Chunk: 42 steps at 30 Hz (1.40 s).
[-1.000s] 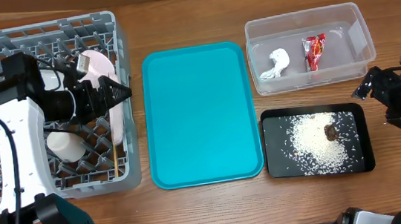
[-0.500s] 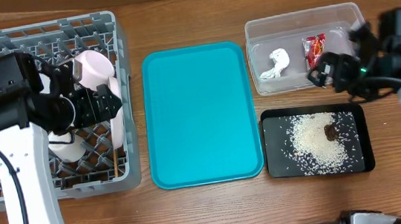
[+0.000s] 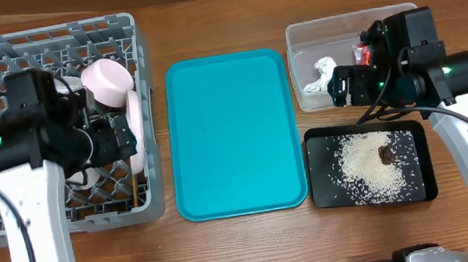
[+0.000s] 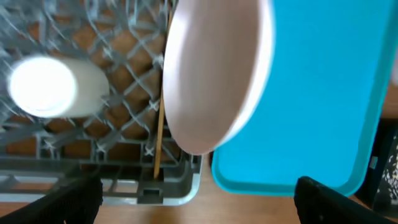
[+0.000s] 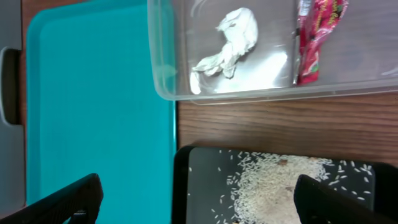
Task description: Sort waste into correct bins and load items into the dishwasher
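The grey dish rack [image 3: 17, 225] holds a pink-sided bowl [image 3: 106, 78], a pinkish-white plate [image 3: 135, 128] standing on edge, a white cup [image 4: 46, 87] and a wooden chopstick [image 4: 163, 106]. My left gripper [image 3: 123, 134] is open and empty over the rack's right side, beside the plate [image 4: 214, 68]. The clear tub [image 3: 415, 29] holds the white tissue [image 5: 230, 40] and the red wrapper [image 5: 314, 37]. The black tray [image 3: 323, 187] holds rice [image 3: 369, 169] and a brown lump [image 3: 386, 154]. My right gripper [image 3: 342, 85] is open and empty above the tub's front left edge.
The large teal tray [image 3: 232, 131] lies between the rack and the two bins. It also shows in the left wrist view [image 4: 329, 87] and in the right wrist view [image 5: 93, 93]. Bare wood table shows between tub and black tray [image 5: 280, 121].
My right arm has swung left from the table's right edge to over the clear tub's front. My left gripper has drawn back a little over the rack's right side.
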### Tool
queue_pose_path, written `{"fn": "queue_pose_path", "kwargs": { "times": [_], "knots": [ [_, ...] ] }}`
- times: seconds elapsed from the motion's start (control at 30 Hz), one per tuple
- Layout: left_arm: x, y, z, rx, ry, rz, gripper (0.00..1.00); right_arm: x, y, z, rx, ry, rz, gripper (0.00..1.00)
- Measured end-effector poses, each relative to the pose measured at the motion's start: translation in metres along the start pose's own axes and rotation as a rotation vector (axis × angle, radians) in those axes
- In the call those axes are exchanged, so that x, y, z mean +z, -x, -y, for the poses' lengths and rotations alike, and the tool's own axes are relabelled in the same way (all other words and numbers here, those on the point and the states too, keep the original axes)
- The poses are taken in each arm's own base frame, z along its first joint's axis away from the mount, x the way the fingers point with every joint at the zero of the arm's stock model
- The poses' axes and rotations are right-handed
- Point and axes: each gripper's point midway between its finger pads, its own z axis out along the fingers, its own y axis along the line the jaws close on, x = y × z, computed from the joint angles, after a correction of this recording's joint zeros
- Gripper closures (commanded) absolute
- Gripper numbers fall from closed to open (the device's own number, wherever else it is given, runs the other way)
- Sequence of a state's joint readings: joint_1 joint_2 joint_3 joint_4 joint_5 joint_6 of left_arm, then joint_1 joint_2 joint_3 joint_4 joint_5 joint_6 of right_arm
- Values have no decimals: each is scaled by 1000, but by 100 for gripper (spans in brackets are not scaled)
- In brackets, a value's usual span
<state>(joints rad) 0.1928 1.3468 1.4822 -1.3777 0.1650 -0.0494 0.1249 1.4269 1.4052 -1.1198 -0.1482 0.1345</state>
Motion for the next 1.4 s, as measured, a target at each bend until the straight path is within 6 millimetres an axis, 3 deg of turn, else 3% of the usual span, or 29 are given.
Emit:
{"fn": "queue_pose_path", "kwargs": {
  "times": [0.17,0.27,0.37,0.5,0.63,0.9,1.3,1.4],
  "knots": [
    [-58,-9,18,131,-56,334,0,-29,-2,-1,-17,14,178,0],
    [-92,-35,26,193,-76,535,0,-60,-14,-2,-36,40,323,0],
    [-112,-71,30,228,-88,683,0,-77,-37,2,-43,43,395,0],
    [-131,-96,33,257,-91,815,0,-77,-60,8,-35,30,379,0],
    [-130,-119,32,262,-92,815,0,-73,-68,11,-30,22,347,0],
    [-98,-157,25,235,-93,628,0,-68,-68,13,-26,11,323,0],
    [-97,-158,26,236,-99,623,0,-44,-69,18,-13,-12,238,0],
    [-97,-158,26,237,-102,623,0,-46,-46,13,-29,13,353,0]
  ]
}}
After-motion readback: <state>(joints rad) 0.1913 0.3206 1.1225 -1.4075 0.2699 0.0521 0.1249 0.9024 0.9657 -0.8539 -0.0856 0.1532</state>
